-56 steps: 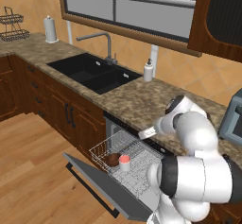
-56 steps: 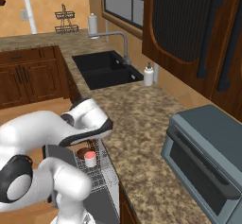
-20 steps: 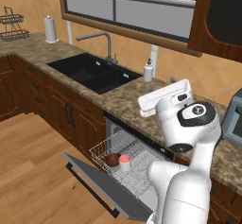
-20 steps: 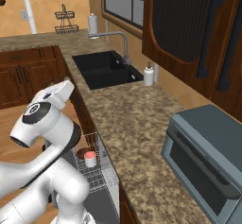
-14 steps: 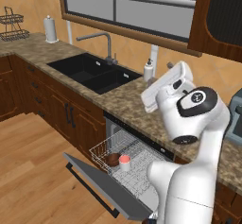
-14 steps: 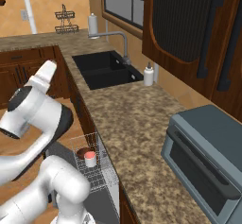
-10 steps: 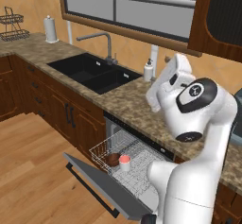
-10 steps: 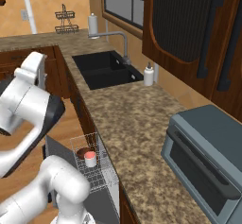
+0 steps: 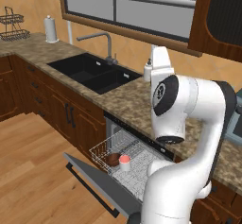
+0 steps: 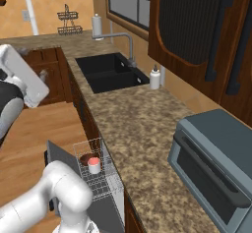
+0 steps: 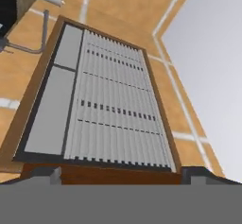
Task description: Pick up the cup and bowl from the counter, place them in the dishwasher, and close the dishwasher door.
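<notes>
The pincer (image 11: pixel 122 175), jaws spread wide and empty, points up at the slatted panel (image 11: pixel 113 109) high above the counter (image 9: pixel 127 102), while the dishwasher door (image 9: pixel 101 185) lies open far below it, its bar handle (image 9: pixel 90 190) along the outer edge, with the cup (image 9: pixel 124 160) and bowl (image 9: pixel 113 159) side by side in the rack (image 9: pixel 101 147).

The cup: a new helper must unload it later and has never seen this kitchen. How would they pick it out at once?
Find the black sink in the granite counter; just past it the dishwasher door hangs open over the wood floor. In the pulled-out white wire rack stands the cup, white outside and pinkish-red inside, upright beside the low, dark reddish-brown bowl.
</notes>
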